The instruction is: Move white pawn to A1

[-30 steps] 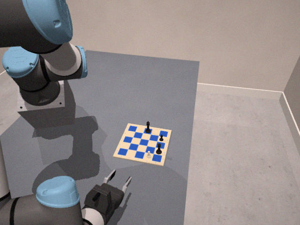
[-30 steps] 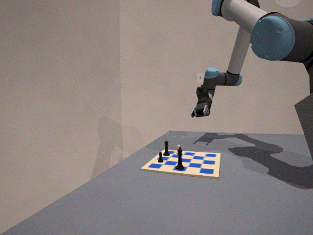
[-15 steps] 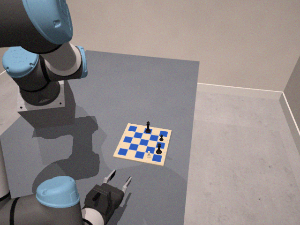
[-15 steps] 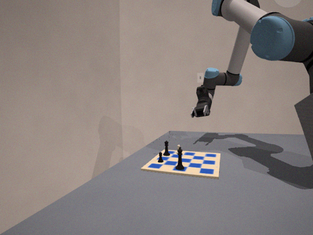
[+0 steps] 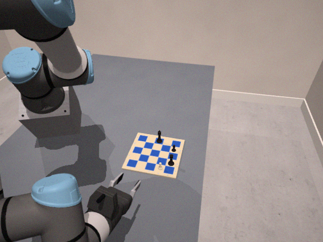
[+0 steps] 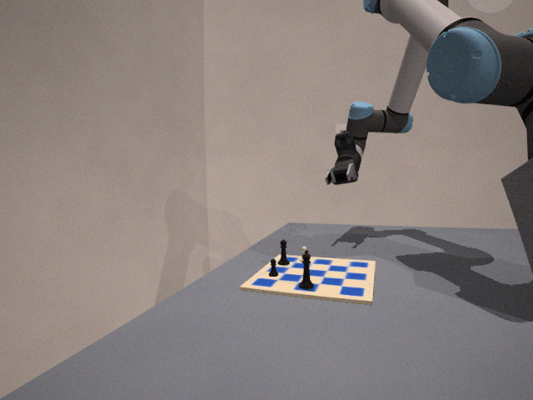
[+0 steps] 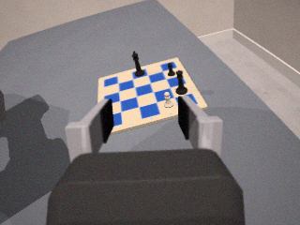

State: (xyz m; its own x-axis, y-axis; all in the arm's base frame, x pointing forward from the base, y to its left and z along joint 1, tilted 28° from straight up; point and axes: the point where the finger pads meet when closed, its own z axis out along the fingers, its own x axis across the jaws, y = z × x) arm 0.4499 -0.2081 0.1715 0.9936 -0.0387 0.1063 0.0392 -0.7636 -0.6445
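One chessboard [image 5: 130, 166] lies on the grey surface [image 5: 146, 99]. It has blue and cream squares, five along each side. Four chess pieces stand on it: three black and one white. The black ones are one tall king [image 5: 159, 136] at the far edge, one small pawn [image 5: 173, 148] by the right edge, and one taller piece [image 5: 170, 160] nearer along that edge. The single white pawn [image 5: 160, 166] stands just left of that taller piece. One arm [image 5: 52, 208] is present, ending in two fingers [image 5: 119, 178].
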